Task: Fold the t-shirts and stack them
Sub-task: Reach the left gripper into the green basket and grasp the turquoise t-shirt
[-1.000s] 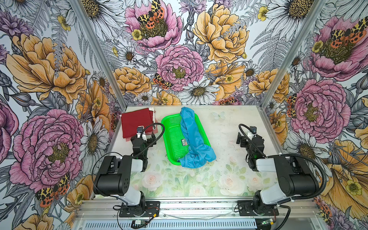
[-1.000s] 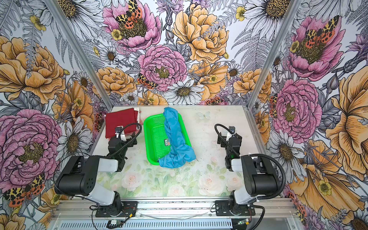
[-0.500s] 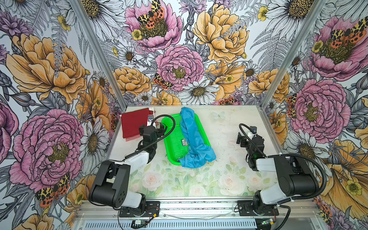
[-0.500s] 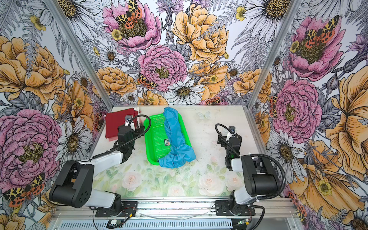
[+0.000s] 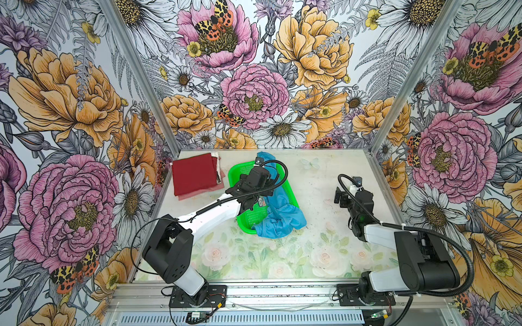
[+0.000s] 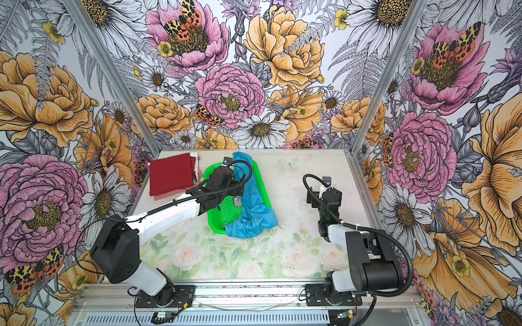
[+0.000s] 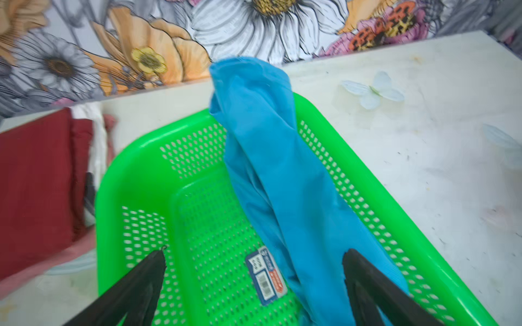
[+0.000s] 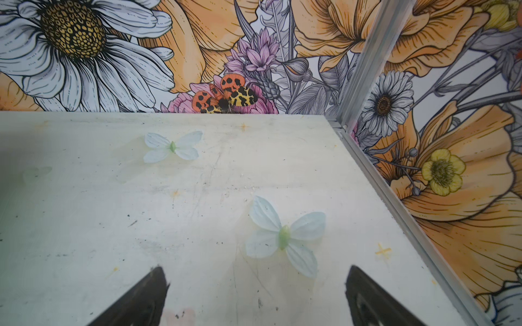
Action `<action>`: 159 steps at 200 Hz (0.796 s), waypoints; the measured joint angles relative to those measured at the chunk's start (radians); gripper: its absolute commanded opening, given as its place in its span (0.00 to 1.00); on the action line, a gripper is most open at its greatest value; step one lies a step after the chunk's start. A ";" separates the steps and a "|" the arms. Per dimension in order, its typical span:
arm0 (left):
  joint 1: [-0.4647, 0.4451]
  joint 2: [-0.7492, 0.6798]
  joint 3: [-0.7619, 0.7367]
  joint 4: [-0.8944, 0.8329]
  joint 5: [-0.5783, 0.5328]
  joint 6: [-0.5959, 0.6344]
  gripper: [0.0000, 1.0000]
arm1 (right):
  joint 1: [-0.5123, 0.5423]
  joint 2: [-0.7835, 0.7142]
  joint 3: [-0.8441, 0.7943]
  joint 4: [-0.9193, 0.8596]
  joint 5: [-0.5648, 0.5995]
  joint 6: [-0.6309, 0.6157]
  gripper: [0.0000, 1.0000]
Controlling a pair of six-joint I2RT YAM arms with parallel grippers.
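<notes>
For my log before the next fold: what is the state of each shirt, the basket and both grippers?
green basket: upright on the table.
blue t-shirt: unfolded, bunched, draped across the basket.
maroon t-shirt: folded, on top of the pale shirts.
pale shirts: beneath it, only edges showing.
left gripper: open, empty, above the basket.
right gripper: open, empty, over bare table.

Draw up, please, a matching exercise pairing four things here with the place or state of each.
Things:
1. blue t-shirt
2. maroon t-shirt
3. left gripper
4. right gripper

Places or states:
A. open above bare table
B. folded flat, at the far left of the table
C. open above the green basket
D. draped along the basket, spilling over its near rim

Pairs: 1-D, 2-B, 3-C, 4-A.
</notes>
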 measured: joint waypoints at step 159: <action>-0.040 0.321 0.203 -0.079 0.374 -0.254 0.00 | 0.120 -0.459 0.158 -0.723 -0.159 0.132 1.00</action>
